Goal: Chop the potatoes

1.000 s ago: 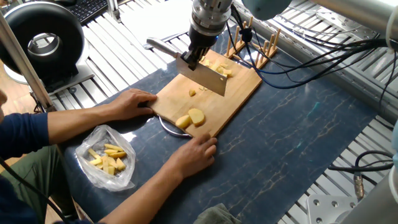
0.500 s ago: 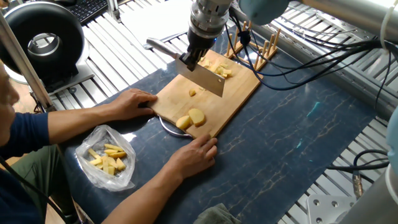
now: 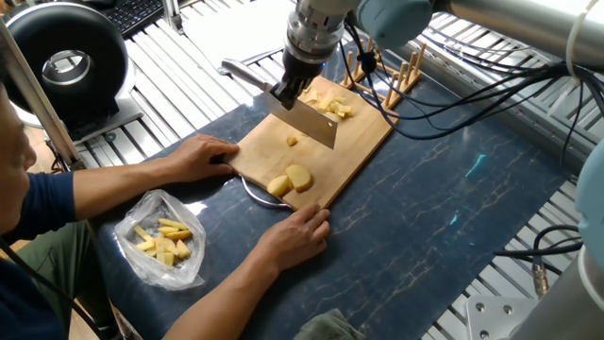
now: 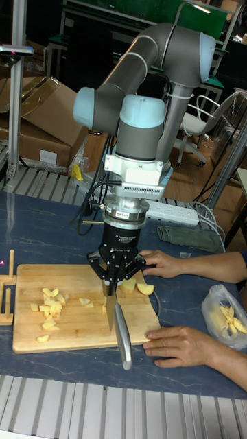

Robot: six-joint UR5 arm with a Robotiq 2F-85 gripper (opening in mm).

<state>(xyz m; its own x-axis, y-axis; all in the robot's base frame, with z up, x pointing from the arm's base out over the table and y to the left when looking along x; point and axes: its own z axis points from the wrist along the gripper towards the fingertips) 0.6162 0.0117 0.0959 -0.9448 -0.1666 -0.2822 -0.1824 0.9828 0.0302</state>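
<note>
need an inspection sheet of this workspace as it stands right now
surface: dark blue table top bearing a wooden cutting board.
job's things: cut potato pieces at the board's far end; two larger potato chunks at its near end; a few small bits between them.
clutter: clear plastic bag of yellow pieces on the table; wooden rack past the board.
grippers: gripper shut on cleaver, blade raised above the board.
cables: black cables trailing across the table's right side.
surroundings: person's hands steadying the board's near end; black round device at far left; cardboard boxes behind the robot.
</note>
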